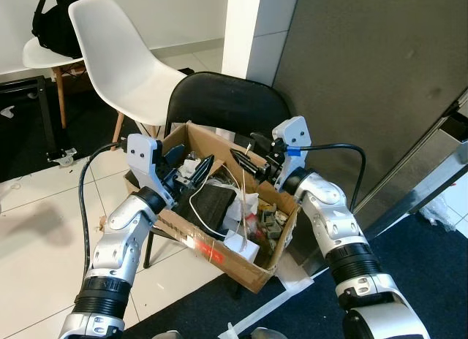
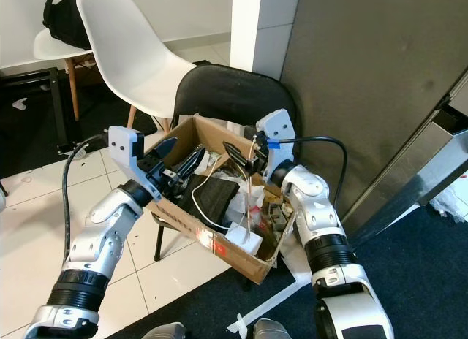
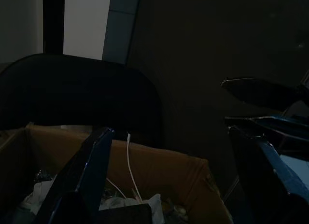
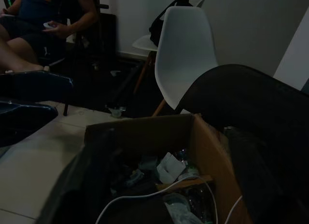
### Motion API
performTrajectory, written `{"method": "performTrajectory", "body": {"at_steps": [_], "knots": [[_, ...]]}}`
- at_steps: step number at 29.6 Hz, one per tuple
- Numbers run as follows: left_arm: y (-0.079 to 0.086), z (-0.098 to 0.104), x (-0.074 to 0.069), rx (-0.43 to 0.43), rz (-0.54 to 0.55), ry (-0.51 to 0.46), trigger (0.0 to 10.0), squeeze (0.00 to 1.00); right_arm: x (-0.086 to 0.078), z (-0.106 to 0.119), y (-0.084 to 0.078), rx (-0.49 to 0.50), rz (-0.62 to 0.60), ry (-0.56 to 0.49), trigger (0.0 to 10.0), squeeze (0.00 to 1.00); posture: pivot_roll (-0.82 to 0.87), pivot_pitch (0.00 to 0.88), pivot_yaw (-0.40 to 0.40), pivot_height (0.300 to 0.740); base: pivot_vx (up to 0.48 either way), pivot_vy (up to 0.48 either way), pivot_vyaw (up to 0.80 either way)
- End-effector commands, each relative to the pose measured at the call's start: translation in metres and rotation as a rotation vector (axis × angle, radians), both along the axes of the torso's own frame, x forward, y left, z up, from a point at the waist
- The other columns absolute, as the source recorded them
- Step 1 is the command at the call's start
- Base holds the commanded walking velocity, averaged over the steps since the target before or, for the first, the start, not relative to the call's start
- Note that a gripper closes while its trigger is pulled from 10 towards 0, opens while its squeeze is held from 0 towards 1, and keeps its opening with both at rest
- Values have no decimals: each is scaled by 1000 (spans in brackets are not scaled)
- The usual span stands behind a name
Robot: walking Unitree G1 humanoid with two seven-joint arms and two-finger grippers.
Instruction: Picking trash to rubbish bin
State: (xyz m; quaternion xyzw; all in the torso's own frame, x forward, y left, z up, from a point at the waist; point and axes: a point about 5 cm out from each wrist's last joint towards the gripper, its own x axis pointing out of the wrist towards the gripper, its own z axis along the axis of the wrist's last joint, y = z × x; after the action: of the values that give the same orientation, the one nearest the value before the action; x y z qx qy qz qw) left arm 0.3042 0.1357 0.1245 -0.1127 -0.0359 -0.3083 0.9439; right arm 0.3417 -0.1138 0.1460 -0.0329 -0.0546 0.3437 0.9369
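Cardboard box [image 1: 219,255]: sits on the seat of a black chair [image 1: 223,101], flaps up, serving as the bin; it lies between the 2 arms, near the middle of the scene.
Trash in box: a flat black pad [image 1: 213,205], a white cable [image 1: 196,207] looping over it, crumpled white paper [image 1: 245,240] and small mixed scraps toward the right side.
Left gripper [image 1: 189,169]: over the left rim of the box, its 2 black fingers apart, pointing right and inward above the trash; nothing visibly between them.
Right gripper [image 1: 246,162]: over the far right rim of the box, fingers aimed left toward the middle; I cannot tell whether they are apart or together.
White chair [image 1: 124,61]: far left, behind the black chair, on the pale tiled floor [image 1: 33,237].
Black bag [image 1: 55,21]: on another white seat at the far left.
Dark panel [image 1: 365,76]: fills the far right, behind the right arm.
Person [image 4: 48,21]: seated, seen from the right wrist view, to the left of the white chair.
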Motion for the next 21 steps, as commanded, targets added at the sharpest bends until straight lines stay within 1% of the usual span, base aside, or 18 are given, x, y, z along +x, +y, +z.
{"method": "performTrajectory", "body": {"at_steps": [1, 2, 3, 4, 5, 6, 9, 21], "knots": [[-2, -1, -2, -12, -3, 8, 10000, 0, 1, 2, 0, 6, 5, -9, 10000, 1000, 35, 0, -31, 740, 0, 0, 0], [-2, -1, -2, -12, -3, 8, 10000, 0, 1, 2, 0, 6, 5, -9, 10000, 1000, 35, 0, -31, 740, 0, 0, 0], [-2, -1, -2, -12, 0, 10, 10000, 0, 1, 3, 0, 26, 8, -9, 10000, 922, 35, 0, -31, 740, 0, 0, 0], [-2, -1, -2, -13, 2, 11, 10000, 0, 0, 3, -1, 51, 14, -9, 10000, 486, 35, 0, -31, 740, 0, 0, 0], [-2, -1, -2, -13, 2, 11, 10000, 0, 0, 3, -1, 51, 14, -9, 10000, 486, 35, 0, -31, 740, 0, 0, 0], [-1, -1, -2, -14, 5, 12, 10000, 0, 0, 4, -2, 85, 21, -5, 10000, 0, 35, 0, -31, 740, 0, 0, 0], [-1, -1, -1, -13, 13, 16, 10000, 0, -1, 5, -4, 146, 30, 4, 10000, 0, 35, 0, -31, 740, 0, 0, 0], [-3, -1, -1, -1, 20, 21, 10000, 0, -1, 5, -5, 166, 35, 8, 10000, 0, 35, 0, -31, 740, 0, 0, 0]]}}
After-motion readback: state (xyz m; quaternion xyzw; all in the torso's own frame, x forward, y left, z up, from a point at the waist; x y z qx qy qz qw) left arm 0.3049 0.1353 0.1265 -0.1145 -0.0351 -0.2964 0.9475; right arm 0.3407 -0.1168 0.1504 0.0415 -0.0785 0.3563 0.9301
